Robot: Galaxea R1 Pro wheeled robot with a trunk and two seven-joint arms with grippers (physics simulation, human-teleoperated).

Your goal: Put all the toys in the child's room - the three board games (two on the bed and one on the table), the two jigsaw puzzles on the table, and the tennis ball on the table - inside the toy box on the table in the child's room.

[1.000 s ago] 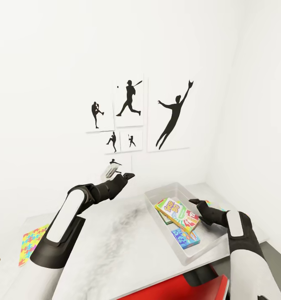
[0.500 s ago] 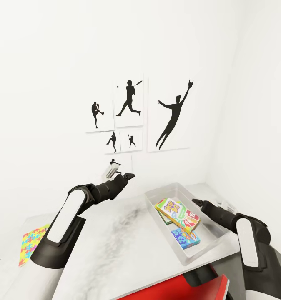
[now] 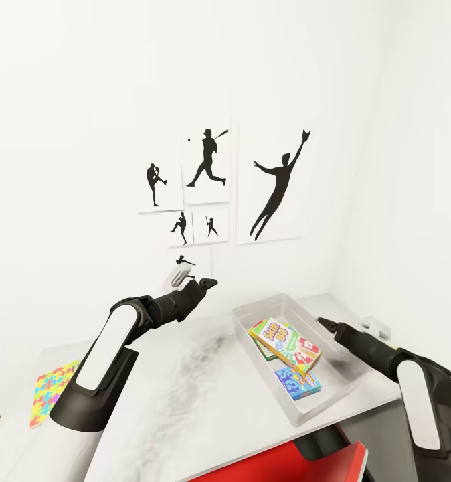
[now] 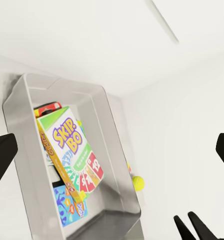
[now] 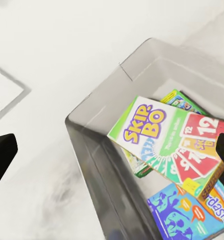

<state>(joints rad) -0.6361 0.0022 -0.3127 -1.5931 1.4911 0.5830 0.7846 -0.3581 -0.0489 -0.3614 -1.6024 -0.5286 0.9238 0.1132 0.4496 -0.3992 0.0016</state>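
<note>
Here the left gripper (image 3: 200,282) hangs above the pale, mottled table (image 3: 185,395), its dark fingers spread wide apart with nothing between them; in the left wrist view the two black fingertips (image 4: 2,157) sit at opposite edges, framing the box from a distance. The right gripper (image 3: 324,325) hovers just beside the far rim of the toy box (image 3: 252,313), raised off the table, and its fingers are likewise parted and empty, the matte black tips (image 5: 1,155) standing far to either side in the right wrist view. The toy box is a shallow, translucent grey tub with rounded corners and smooth plastic walls. Inside it lies a glossy, flat rectangular Skip-Bo board game (image 3: 284,343), green and white with a fan of coloured cards printed on it, tilted across a blue board game (image 3: 299,383) beneath; a third box with a green edge (image 5: 179,100) peeks out under it. A small yellow tennis ball (image 4: 137,183) rests on the table outside the box, close to its wall. At the table's near left corner lies a flat jigsaw puzzle (image 3: 50,391) in bright multicoloured pieces. Black silhouette baseball prints (image 3: 209,164) hang on the plain white wall behind.
</note>
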